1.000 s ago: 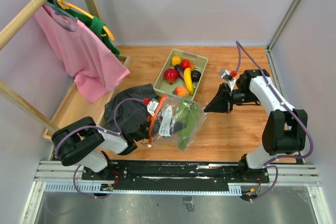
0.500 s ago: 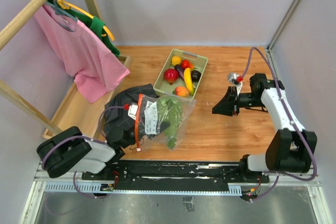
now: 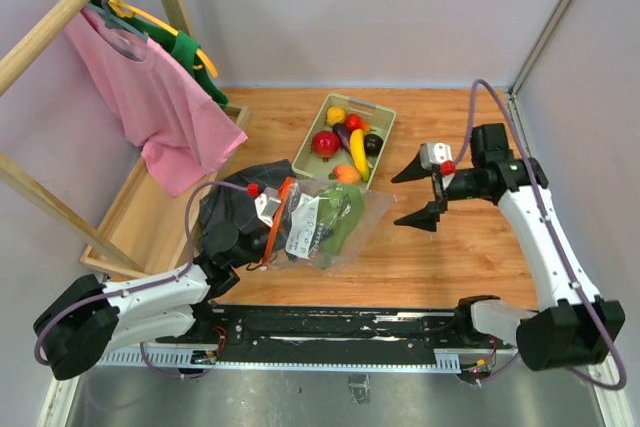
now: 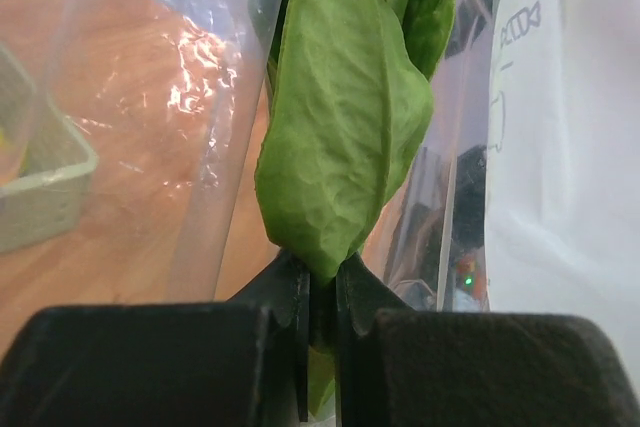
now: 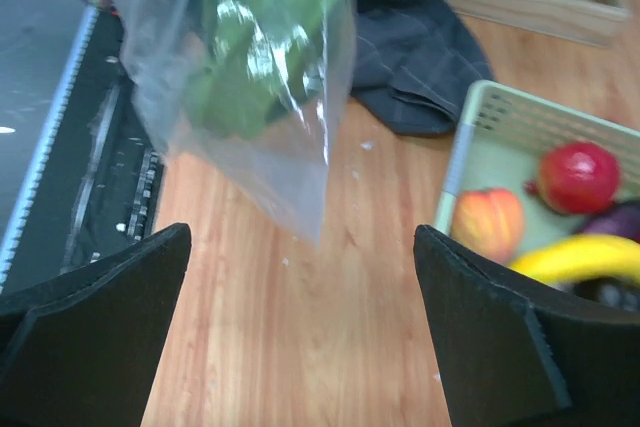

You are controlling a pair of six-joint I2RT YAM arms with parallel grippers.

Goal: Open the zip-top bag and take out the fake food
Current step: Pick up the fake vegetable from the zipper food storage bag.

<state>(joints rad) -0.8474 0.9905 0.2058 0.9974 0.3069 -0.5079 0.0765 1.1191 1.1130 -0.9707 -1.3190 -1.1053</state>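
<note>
The zip-top bag (image 3: 330, 219), clear with an orange-red zip strip (image 3: 279, 219), hangs slightly lifted over the table's front middle. My left gripper (image 3: 283, 229) reaches in through its mouth. In the left wrist view the left gripper (image 4: 320, 282) is shut on the lower tip of the long green leafy piece (image 4: 345, 117), with the bag's plastic (image 4: 200, 97) and white label (image 4: 570, 147) around it. My right gripper (image 3: 412, 198) is open and empty to the right of the bag. In the right wrist view it (image 5: 300, 322) faces the bag (image 5: 250, 97) from a distance. More fake food (image 3: 347, 137) lies in the green tray (image 3: 385, 112).
A dark cloth (image 3: 232, 202) lies left of the bag, under my left arm. A pink shirt (image 3: 150, 97) hangs from a wooden rack (image 3: 60, 7) at the left, over its wooden base (image 3: 135, 212). The tray's near corner (image 5: 470, 107) sits close to my right gripper.
My right gripper drew back from the bag's far corner, then opened wide. My left arm moved the bag a little left and up.
</note>
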